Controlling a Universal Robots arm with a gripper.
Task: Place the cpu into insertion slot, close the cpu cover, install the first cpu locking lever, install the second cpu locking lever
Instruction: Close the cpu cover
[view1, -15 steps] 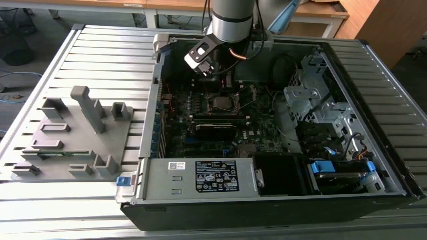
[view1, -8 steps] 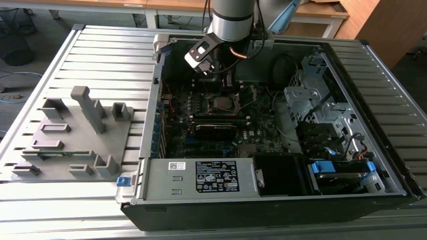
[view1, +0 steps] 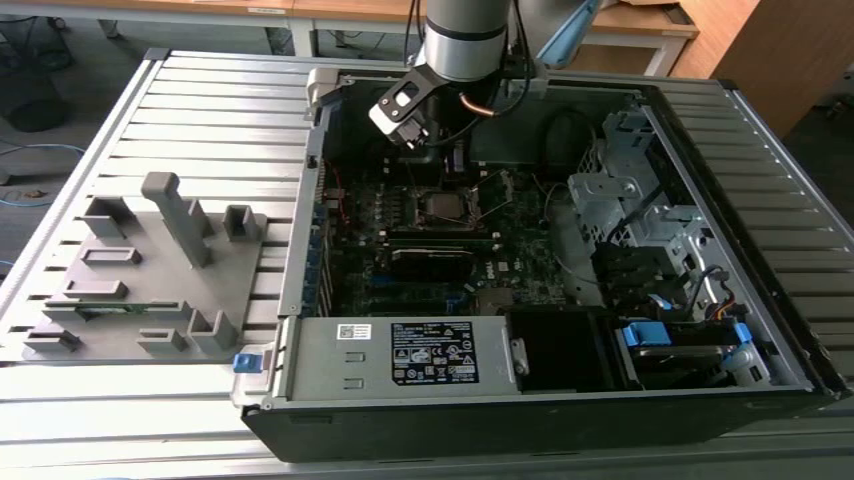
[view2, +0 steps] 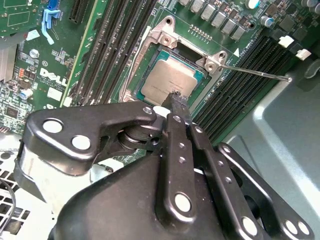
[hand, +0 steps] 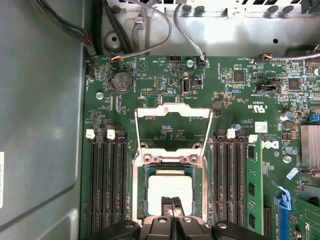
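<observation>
Grey-brown top up, the cpu (hand: 170, 185) lies flat in the slot (hand: 148, 200), down on the board inside the open case (view1: 534, 430) on the desk (view1: 200, 100). My tool (hand: 171, 201) has its fingers pressed together with nothing between them. The tips are right at the chip's near edge; touching or just above, I can't tell. The cover (hand: 175, 110) is swung open on the far side of the slot from my tool, bare board showing through its window. One lever (view2: 255, 73) is unlatched, a thin rod running out from a socket corner over the memory slots (view2: 235, 100).

I read this as the tail of the placing step: the chip looks in and nothing is closed over it. To do it well, go straight down and light. No sideways drag, since a shove could skew it on the contacts. All four edges should sit level inside the rim, and from here they look parallel to it.

Being square, the cpu has no long axis; its edges run along and across the memory slots. The lever's long axis points away from the slot.
</observation>
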